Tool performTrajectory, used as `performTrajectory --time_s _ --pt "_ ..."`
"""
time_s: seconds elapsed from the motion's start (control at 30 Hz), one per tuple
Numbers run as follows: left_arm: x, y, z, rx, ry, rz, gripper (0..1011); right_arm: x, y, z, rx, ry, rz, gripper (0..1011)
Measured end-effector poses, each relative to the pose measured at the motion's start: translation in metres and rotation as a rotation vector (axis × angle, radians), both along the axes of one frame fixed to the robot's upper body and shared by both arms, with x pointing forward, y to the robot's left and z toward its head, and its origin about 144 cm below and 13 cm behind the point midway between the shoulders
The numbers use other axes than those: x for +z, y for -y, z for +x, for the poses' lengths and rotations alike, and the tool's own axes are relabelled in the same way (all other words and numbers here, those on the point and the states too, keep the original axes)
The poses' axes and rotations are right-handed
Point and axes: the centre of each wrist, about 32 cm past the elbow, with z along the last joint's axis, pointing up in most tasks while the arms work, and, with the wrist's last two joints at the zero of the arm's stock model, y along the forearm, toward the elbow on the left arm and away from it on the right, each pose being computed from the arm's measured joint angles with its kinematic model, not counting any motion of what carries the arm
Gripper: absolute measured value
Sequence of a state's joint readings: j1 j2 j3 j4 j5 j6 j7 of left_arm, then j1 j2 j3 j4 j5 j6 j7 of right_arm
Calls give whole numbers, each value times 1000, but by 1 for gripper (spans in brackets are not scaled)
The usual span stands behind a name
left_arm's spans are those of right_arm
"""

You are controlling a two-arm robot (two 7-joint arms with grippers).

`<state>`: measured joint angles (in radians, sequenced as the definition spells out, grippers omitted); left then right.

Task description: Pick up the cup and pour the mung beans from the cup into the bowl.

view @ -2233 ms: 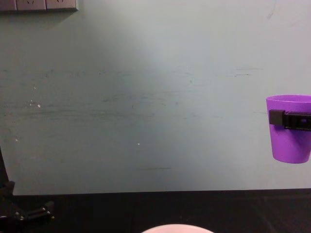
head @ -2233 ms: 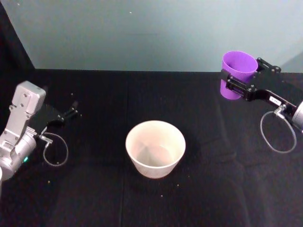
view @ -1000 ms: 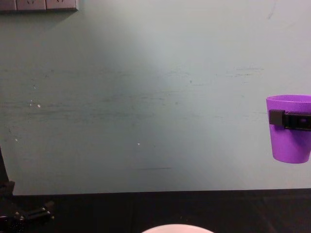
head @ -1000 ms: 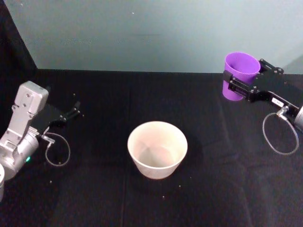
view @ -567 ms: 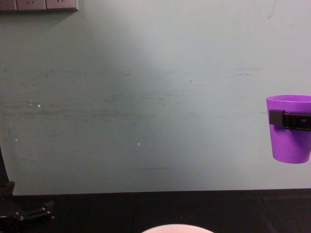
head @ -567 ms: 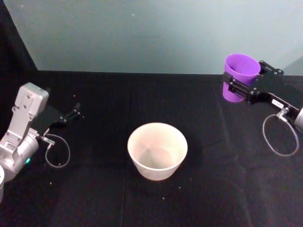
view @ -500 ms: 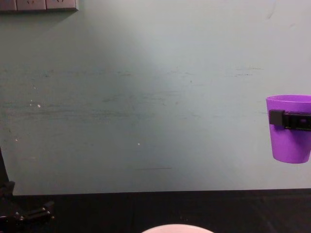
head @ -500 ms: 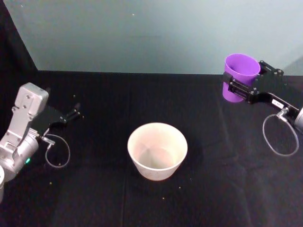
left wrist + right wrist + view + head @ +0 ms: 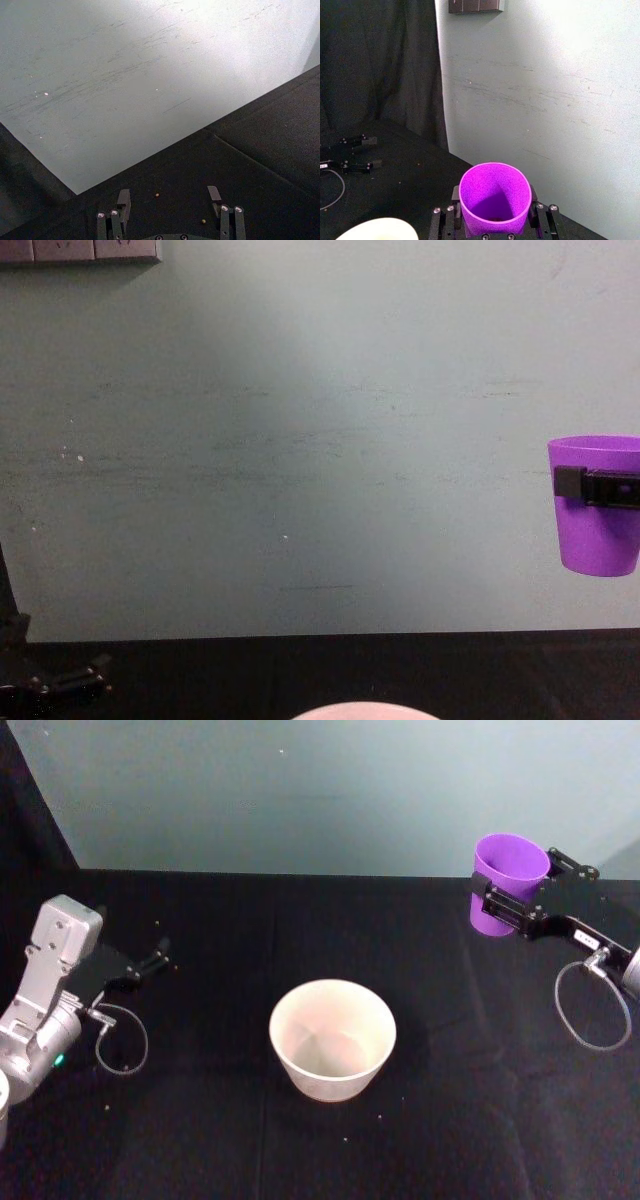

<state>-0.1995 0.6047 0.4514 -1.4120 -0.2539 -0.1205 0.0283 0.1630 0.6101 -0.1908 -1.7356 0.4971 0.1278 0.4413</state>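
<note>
Cup (image 9: 508, 880): small purple plastic tumbler, tapered, no handle; upright and lifted clear of the table at the far right, well apart from the bowl. Handling, as judged: light, stiff enough to bear a side squeeze, but smooth-walled and tapered, so it could slide down through the grip if the hold slackens during the tilt; best held across the upper wall just under the rim, which is where it is held. Contents: the right wrist view looks into the cup, yet how many beans lie at the bottom cannot be told. Markings on cup: none seen. Right gripper (image 9: 518, 888): fingers closed on the cup from both sides, band of the grip just below the rim; a small pale label sits on its body, writing too small to read. Cable loop (image 9: 590, 1010): hangs from the right wrist, near right. Bowl (image 9: 330, 1082): pale round bowl, wider than the cup, standing at the middle of the table, looks empty; no mark or brand seen; likely heavier and steadier than the cup. Left gripper (image 9: 155, 960): parked low at the far left, fingers spread apart with nothing between them. Loose beans (image 9: 157, 195): a few scattered on the table by the left gripper. Table (image 9: 480, 1100): black cloth cover. Wall (image 9: 300, 790): pale green, with a socket strip at the upper left, behind the table; no legible writing
</note>
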Motion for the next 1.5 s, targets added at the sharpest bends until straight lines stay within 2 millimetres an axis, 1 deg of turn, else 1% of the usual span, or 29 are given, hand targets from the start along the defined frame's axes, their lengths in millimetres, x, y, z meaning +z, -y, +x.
performTrajectory --time_s 0.27,0.4,0.5,0.73,0.77,0.83,0.87,1.03,1.27,1.47,1.5 --pt "0 0 0 0 0 0 1000 0 0 0 2 1 -1 735" --pt "0 0 0 0 0 0 1000 11 -7 5 37 25 -9 735" --pt "0 0 0 0 0 0 1000 17 -14 14 59 32 -10 735" --pt "0 0 0 0 0 0 1000 15 -25 31 59 19 -41 735" --pt "0 0 0 0 0 0 1000 12 -30 35 49 24 -88 735" --pt "0 0 0 0 0 0 1000 11 -32 36 47 26 -105 735" --pt "0 0 0 0 0 0 1000 10 -36 37 41 35 -146 735" --pt "0 0 0 0 0 0 1000 2 -47 35 29 81 -273 735" --pt "0 0 0 0 0 0 1000 -11 -60 28 40 171 -487 735" --pt "0 0 0 0 0 0 1000 -17 -72 20 72 257 -641 735" --pt "0 0 0 0 0 0 1000 -18 -76 18 77 290 -689 735"
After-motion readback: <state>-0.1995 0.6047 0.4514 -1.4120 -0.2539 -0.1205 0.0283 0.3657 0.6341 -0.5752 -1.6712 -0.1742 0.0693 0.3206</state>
